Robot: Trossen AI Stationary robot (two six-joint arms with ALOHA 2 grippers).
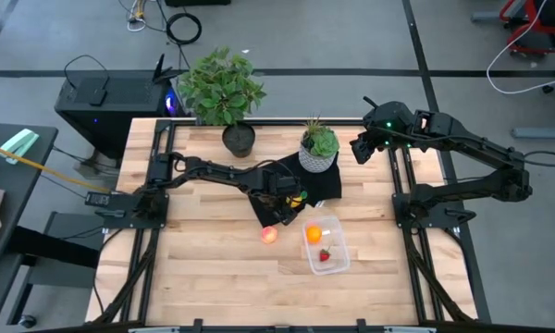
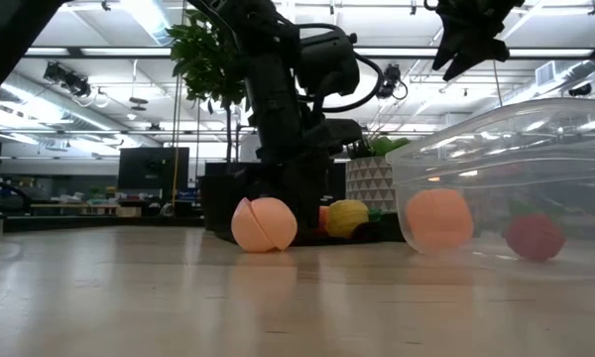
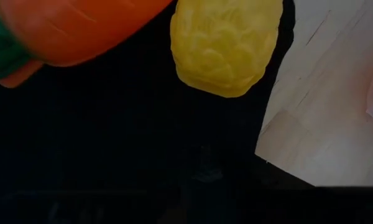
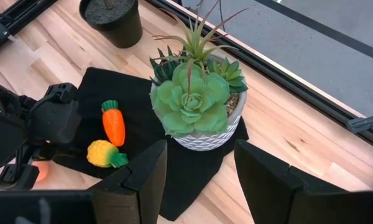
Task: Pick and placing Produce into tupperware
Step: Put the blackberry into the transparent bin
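Clearly, the left gripper [image 1: 287, 192] hung above the bumpy yellow toy piece [image 3: 225, 45], finger state unclear; just beside, the orange plastic carrot [image 3: 81, 28] risked being knocked.

Left arm: reaches from its base at the table's left edge across toward the middle, forearm low and roughly level. Left gripper [image 1: 285, 196] points down, close over the surface; its fingers do not show clearly.

Right arm: folded back from its base at the right edge, elbow out to the right, wrist raised well above the table. Right gripper [image 4: 200, 167] hangs high, fingers [image 4: 143, 171] spread apart, nothing between them.
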